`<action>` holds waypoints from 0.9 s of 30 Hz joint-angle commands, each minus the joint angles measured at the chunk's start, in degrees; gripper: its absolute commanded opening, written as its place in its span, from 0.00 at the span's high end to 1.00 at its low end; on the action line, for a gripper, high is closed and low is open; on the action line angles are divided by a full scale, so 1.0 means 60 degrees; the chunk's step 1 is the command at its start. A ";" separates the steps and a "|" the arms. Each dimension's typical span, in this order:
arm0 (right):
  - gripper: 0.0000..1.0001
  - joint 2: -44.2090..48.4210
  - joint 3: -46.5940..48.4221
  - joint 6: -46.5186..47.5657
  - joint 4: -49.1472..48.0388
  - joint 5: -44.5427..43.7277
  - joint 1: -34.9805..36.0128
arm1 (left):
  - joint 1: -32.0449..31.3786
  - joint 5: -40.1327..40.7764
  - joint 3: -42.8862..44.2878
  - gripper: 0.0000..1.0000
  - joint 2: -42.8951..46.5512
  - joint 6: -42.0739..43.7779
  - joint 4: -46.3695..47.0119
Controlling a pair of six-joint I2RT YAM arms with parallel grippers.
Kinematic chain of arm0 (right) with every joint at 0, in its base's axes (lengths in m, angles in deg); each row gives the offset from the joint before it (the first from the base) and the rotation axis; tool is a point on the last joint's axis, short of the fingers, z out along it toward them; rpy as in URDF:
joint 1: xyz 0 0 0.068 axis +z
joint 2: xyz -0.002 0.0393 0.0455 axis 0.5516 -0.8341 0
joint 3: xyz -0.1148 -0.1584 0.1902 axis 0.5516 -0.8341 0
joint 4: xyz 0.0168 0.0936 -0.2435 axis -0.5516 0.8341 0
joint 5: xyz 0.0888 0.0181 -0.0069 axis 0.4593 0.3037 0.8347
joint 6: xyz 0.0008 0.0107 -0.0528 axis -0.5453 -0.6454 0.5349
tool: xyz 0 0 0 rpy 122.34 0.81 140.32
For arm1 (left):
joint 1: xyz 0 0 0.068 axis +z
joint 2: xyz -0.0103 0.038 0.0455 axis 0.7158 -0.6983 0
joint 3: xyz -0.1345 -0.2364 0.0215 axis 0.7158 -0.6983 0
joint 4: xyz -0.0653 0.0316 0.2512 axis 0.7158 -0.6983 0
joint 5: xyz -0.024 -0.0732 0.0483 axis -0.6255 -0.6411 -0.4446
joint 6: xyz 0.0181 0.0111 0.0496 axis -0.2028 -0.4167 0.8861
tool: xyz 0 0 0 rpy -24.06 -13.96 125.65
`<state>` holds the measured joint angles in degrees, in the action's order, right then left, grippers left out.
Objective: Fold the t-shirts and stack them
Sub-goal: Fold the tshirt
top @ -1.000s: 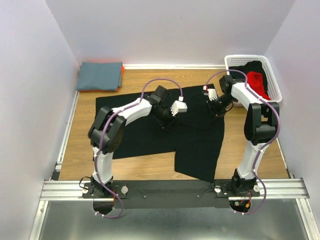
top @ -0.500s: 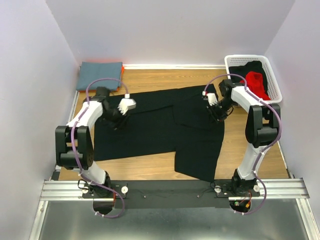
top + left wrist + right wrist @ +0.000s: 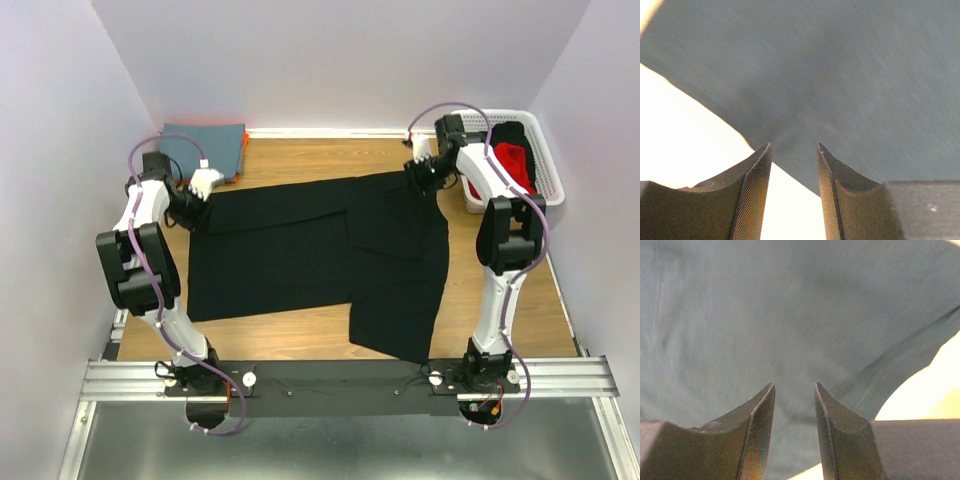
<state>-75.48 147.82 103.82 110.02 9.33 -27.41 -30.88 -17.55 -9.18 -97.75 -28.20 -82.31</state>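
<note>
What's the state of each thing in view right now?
black t-shirt: spread flat on the table, part folded at right
folded slate-blue t-shirt: stacked on an orange one, far left corner
basket: holds red and black cloth
left gripper: part open, empty, above the shirt's edge
right gripper: part open, empty, above the shirt's far right corner

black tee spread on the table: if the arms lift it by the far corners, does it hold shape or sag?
Likely sags: the black t-shirt lies flat, thin and creased, so it looks floppy. Probably light, since the cloth looks thin. One lower flap already sits folded unevenly, so it may drag or bunch.
</note>
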 commanded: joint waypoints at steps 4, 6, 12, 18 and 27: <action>0.54 -0.2383 0.3009 -0.1382 -0.0572 -0.0153 0.0044 | -0.0011 0.0147 0.2055 0.51 -0.1999 -0.1776 0.0894; 0.54 -0.2678 0.3276 -0.1413 -0.0616 -0.0314 0.0044 | -0.0011 0.0162 0.2364 0.52 -0.2397 -0.1996 0.0909; 0.54 -0.3222 0.3162 -0.1471 -0.0952 -0.1236 0.0044 | -0.0201 0.0133 0.2908 0.55 -0.3511 -0.2275 0.0894; 0.54 -0.3061 0.2268 -0.1560 -0.1305 -0.2231 -0.0014 | -0.0625 0.0381 0.3229 0.57 -0.4214 -0.2494 0.0850; 0.46 -0.2550 0.2002 -0.1267 -0.1510 -0.2192 -0.0410 | -0.0875 -0.0012 0.4928 0.55 -0.4773 -0.2642 0.0441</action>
<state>-91.94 161.42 95.14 100.69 -1.10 -28.48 -35.73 -16.15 17.93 -124.41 -43.53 -77.24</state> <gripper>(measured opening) 0.492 0.433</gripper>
